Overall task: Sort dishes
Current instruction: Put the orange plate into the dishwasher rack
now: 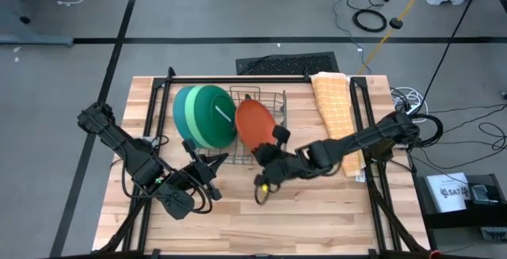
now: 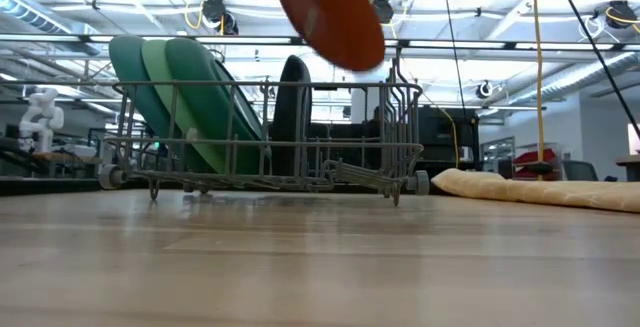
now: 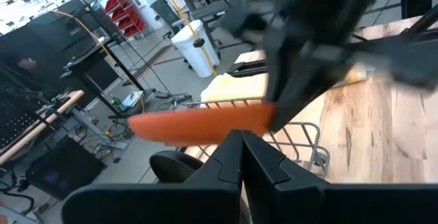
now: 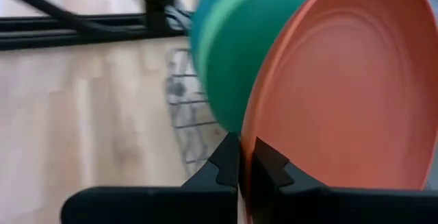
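Your right claw [image 4: 241,157] is clamped on the orange plate [image 1: 252,124] rim, plate raised over the wire rack [image 1: 261,132]; green plates [image 1: 204,115] racked just beyond. Left claw [image 1: 212,172] closed, empty, beside it.

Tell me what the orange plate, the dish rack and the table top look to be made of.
Orange plate: probably plastic, smooth matte, uniform colour with a soft sheen.
Dish rack: thin grey metal wire, likely coated; open grid of bent rods.
Table top: pale wood planks, visible grain and seams, smooth finish.
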Controlling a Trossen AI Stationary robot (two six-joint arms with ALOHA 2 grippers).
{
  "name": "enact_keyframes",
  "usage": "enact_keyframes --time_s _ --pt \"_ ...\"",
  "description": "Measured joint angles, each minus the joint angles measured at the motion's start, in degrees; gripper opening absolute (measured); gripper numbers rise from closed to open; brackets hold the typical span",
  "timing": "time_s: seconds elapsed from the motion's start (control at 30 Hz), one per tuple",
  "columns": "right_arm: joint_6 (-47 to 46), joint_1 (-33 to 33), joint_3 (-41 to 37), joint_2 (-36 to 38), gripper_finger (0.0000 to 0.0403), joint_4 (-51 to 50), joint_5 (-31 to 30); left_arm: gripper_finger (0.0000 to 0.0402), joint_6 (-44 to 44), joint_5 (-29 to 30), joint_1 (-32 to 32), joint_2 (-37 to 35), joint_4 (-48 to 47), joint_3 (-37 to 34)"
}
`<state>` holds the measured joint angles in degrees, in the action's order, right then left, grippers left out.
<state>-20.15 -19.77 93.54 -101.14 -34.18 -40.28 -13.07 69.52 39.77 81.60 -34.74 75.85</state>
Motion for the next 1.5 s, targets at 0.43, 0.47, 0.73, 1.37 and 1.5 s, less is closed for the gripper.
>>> enact_keyframes --time_s 0.43,0.47,0.73,1.37,1.5 --pt "4.62 9.3 -12.32 -0.02 0.0 26.22 15.38 0.0008 0.42 0.0 0.11 0.0 -0.21 0.0" --pt "5.21 9.68 -12.43 -0.02 0.0 26.46 16.63 0.0008 0.43 0.0 0.11 0.0 -0.22 0.0" --pt "9.06 10.17 -12.47 0.33 0.0 27.56 19.69 0.0008 0.45 0.0 0.11 0.0 -0.34 0.0" --pt "18.68 1.29 -12.4 15.4 0.0 16.75 30.18 0.0082 -31.03 7.8 0.71 -3.54 -25.31 0.04" --pt "17.94 0.92 -12.42 16.93 0.0 8.23 30.06 0.0106 -29.23 10.23 2.87 -5.25 -24.08 0.04"
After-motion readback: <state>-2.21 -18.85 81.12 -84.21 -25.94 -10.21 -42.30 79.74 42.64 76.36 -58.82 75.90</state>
